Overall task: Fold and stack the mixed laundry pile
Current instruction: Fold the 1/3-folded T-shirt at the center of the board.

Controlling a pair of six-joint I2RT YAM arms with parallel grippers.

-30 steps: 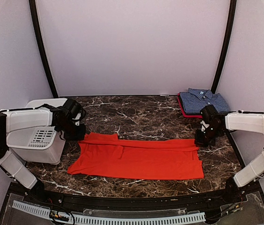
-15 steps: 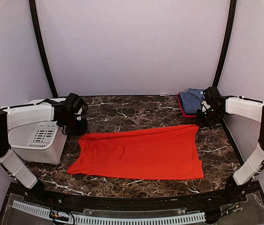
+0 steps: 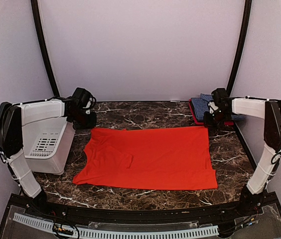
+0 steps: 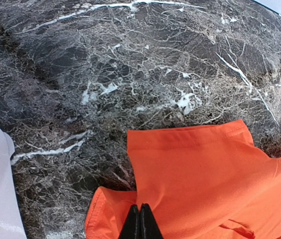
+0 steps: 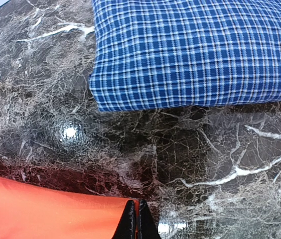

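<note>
— Orange-red shirt [image 3: 148, 157], where's it at?
— Flat on the marble table [image 3: 150, 112], middle, spread wide, front edge toward the arm bases. Small fold shows on its left half

— Left gripper [image 4: 140, 221]?
— Fingers pressed together, no gap, pinching the shirt's far-left corner. Wrist cam shows the cloth bunched right at the tips, w/ a hemmed flap lying flat just beyond them

— And the right gripper [image 5: 136, 220]?
— Same deal: clamped tight on the far-right corner of the orange cloth, tips low over the marble

— Checked shirt [image 5: 195, 50]?
— Blue-and-white, folded, far-right corner of the table. Apart from the orange one, bare marble btw them. From the top cam the right arm hides part of it. Something red [image 3: 194, 118] peeks out under its left edge, can't tell what

— Basket [image 3: 43, 144]?
— White, slotted side, at the table's left edge under the left arm, just beside the orange shirt's left side. Touching or not, can't tell

— Both arms reach where?
— Toward the back of the table, one at each far corner of the orange shirt, its back edge stretched straight btw the two grips
</note>
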